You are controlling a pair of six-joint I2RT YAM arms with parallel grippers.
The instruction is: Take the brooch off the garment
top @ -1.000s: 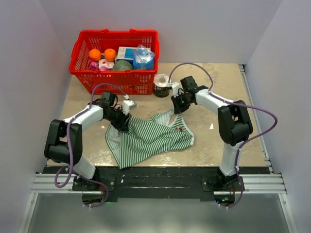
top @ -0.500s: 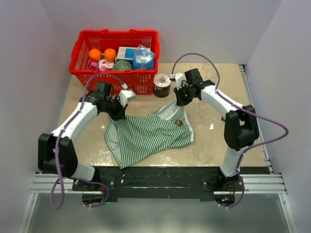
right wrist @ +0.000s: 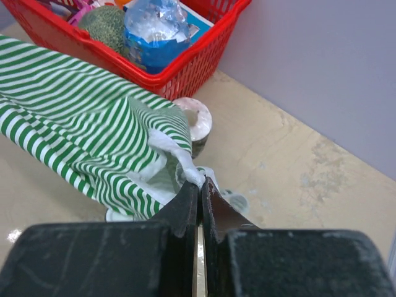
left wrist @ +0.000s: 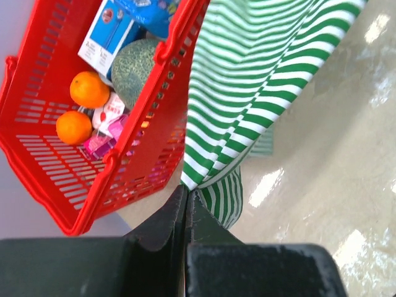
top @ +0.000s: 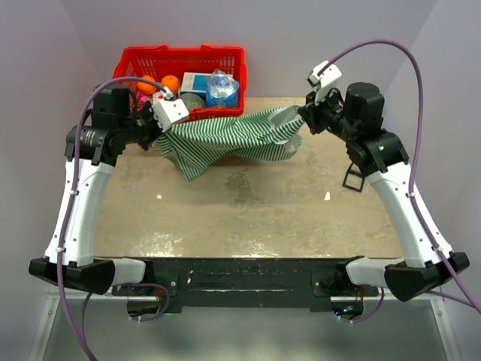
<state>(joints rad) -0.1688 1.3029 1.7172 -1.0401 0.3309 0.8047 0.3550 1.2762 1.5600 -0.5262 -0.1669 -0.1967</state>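
Note:
The garment (top: 225, 135), a green-and-white striped top, hangs stretched in the air between my two grippers, above the back of the table. My left gripper (top: 156, 131) is shut on one striped edge of it (left wrist: 204, 167), jaws pressed together at the cloth (left wrist: 187, 192). My right gripper (top: 304, 114) is shut on a white-trimmed edge (right wrist: 185, 161), jaws tight at the trim (right wrist: 201, 181). Folds bunch near the right gripper. The brooch does not show in any view; it may be hidden in the folds.
A red basket (top: 180, 51) with oranges, a box and a plastic bag stands at the back left, right behind the hanging cloth. A white tape roll (right wrist: 195, 117) sits on the table beside it. A small black square frame (top: 353, 180) lies at the right.
Both arms have risen and spread apart, lifting the garment off the table and stretching it in the air. The left gripper closed on the cloth during this.

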